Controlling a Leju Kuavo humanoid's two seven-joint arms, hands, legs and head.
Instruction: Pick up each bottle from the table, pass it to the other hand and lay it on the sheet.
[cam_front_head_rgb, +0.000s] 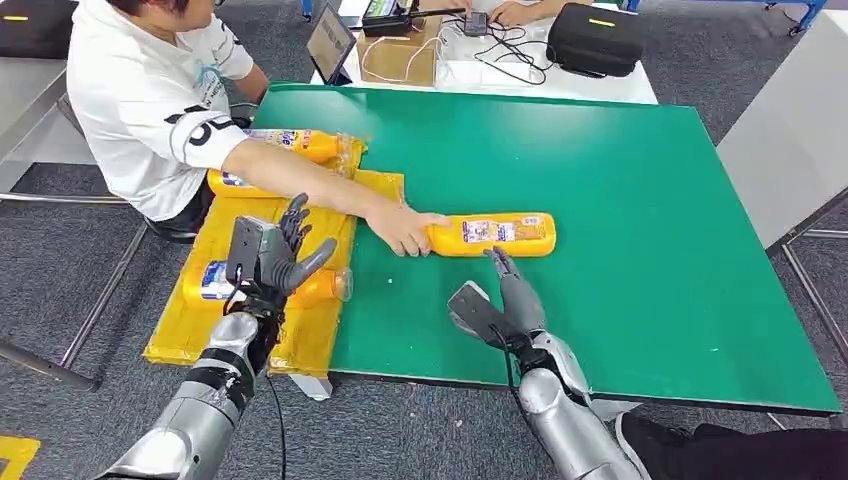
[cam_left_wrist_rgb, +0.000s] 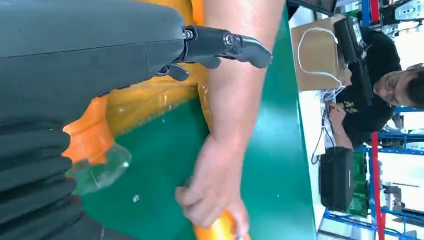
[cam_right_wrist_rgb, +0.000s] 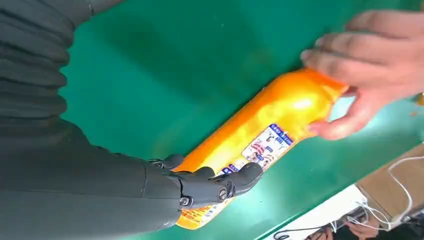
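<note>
A person's hand (cam_front_head_rgb: 400, 229) grips the orange bottle (cam_front_head_rgb: 492, 235) mid-table while the right hand (cam_front_head_rgb: 500, 297) reaches it, fingers spread, and the left hand (cam_front_head_rgb: 272, 254) hovers empty over the yellow sheet (cam_front_head_rgb: 190, 320) at the table's left edge.

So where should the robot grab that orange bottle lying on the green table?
Probably around the labelled middle of the orange bottle, coming from the robot's near side with the right hand, which is already next to it. The bottle lies flat on its side on the green table, and a person's hand holds its left end, so that end is best avoided.
</note>
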